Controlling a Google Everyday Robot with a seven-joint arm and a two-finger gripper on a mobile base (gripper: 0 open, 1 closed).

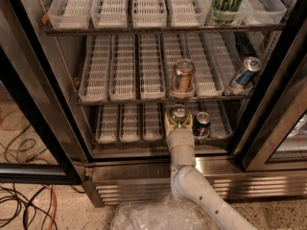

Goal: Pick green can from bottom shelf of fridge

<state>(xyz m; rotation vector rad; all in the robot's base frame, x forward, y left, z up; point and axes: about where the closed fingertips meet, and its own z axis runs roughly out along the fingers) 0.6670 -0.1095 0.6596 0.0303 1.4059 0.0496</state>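
Fingers point(169, 122) sit one each side of the green can point(179, 114), cream pads tight to its walls. They look closed on it, w/ no gap visible. Gripper point(179, 123) is reached in from the front, wrist just below the can, arm point(192, 186) running down and to the right from there.

Green can is upright over a lane tray at the front of the bottom shelf point(129, 128). Only its silver top and a bit of side show between the pads. It's raised a little off the tray; base is hidden by the wrist.

Blue can point(202, 123) stands just right of the green can, very near the right pad. Directly above the green can, one rack up, is a copper can point(183, 75). Up and right of it a 2nd blue can point(244, 72) leans in its tray. Further up, top rack, is a tall green-white can point(228, 3). Trays left of the green can hold nothing.

Fridge point(158, 169) door is open, steel sill right below the green can. Cables point(29, 200) lie on the floor well to its lower left.

Progress, as I judge it: approach done, grasp made, lift begun. Left to do: finish the lift, then pull straight back out over the sill w/o clipping the blue can.
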